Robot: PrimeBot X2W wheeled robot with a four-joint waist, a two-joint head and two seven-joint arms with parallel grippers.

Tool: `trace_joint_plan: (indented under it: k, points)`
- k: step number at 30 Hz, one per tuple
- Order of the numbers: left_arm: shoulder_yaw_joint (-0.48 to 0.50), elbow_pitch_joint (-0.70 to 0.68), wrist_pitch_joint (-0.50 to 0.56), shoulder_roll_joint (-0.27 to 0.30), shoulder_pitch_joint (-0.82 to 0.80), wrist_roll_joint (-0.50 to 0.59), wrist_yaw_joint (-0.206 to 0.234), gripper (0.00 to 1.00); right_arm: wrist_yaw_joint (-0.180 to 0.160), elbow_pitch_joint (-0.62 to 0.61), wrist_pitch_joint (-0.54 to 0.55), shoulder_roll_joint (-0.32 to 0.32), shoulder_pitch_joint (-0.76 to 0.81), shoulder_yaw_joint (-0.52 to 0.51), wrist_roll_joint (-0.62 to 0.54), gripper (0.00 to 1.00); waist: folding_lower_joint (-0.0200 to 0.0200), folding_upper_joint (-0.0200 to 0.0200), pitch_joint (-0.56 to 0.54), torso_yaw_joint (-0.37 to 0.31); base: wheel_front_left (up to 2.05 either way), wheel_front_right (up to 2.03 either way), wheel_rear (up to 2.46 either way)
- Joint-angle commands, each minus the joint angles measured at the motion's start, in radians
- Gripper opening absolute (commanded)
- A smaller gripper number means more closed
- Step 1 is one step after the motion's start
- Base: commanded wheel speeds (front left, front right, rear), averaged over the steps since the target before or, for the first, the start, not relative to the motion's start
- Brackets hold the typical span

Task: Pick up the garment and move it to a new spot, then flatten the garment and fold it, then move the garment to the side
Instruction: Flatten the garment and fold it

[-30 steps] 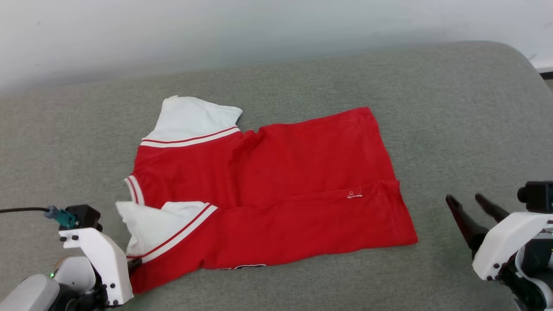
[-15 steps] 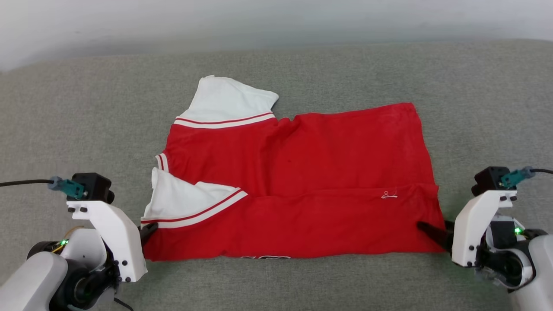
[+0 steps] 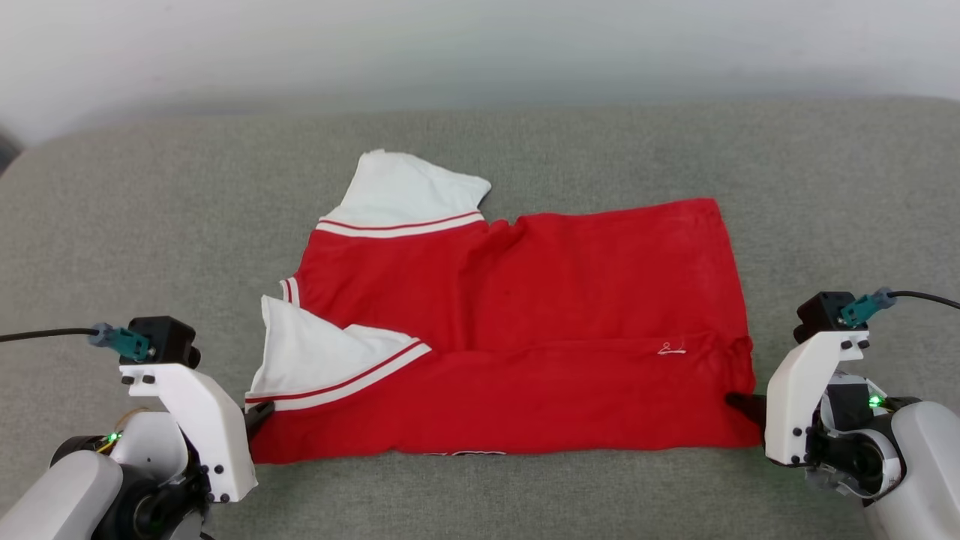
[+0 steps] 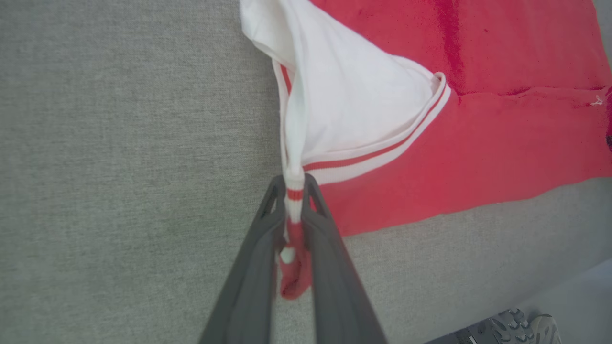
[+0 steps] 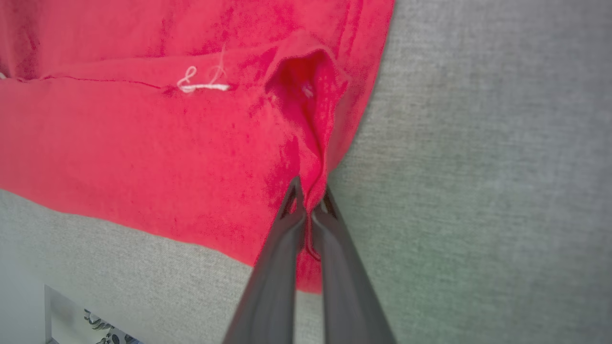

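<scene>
Head view: locate the red jersey shirt with white red-striped sleeves (image 3: 525, 337) spread on the grey woven cushion (image 3: 525, 135), long axis 9 to 3 o'clock, left gripper (image 3: 259, 411) at its 8 o'clock corner, right gripper (image 3: 739, 403) at 4 o'clock. Left wrist view: confirm left gripper (image 4: 295, 184) clamped on the striped cuff, shirt fanning toward 2 o'clock. Right wrist view: confirm right gripper (image 5: 310, 188) pinched on a hem fold, shirt toward 10 o'clock; expect a pull across that axis.

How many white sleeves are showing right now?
2. The far sleeve lies at the far left corner of the garment; the near sleeve is folded over the red body, its edge pinched in the left gripper.
</scene>
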Motion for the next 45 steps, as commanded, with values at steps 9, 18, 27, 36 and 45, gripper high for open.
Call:
trace_joint_plan:
  k: [9, 18, 27, 36, 45]
  points:
    - [0.011, 0.007, -0.027, 0.014, 0.065, -0.015, 0.008, 0.0, 0.0, -0.097, -0.022, -0.029, 0.071, 0.027, -0.019, 0.0, -0.0001, 0.0, -0.136, -0.018, 0.0, 0.0, 0.0]
    - [0.0, 0.0, -0.019, 0.027, 0.187, -0.053, 0.031, 0.0, 0.0, -0.184, 0.035, -0.01, 0.211, -0.016, -0.035, 0.0, -0.0001, 0.0, -0.2, -0.029, 0.0, 0.0, 0.0]
    - [-0.004, 0.076, -0.073, -0.044, 0.202, -0.075, 0.003, 1.0, 0.0, -0.166, -0.113, 0.046, 0.289, -0.064, -0.075, 1.0, -0.0001, 0.0, -0.176, -0.04, 0.0, 0.0, 0.0]
    - [0.023, 0.074, -0.16, -0.022, 0.128, 0.0, -0.011, 1.0, 0.0, -0.249, -0.468, 0.025, 0.275, -0.058, -0.167, 1.0, -0.0001, 0.0, -0.175, -0.07, 0.0, 0.0, 0.0]
    - [0.028, 0.071, -0.212, -0.02, -0.05, 0.124, 0.025, 1.0, 0.0, -0.369, -0.641, 0.073, 0.238, -0.113, -0.285, 1.0, -0.0001, 0.0, -0.095, -0.131, 0.0, 0.0, 0.0]
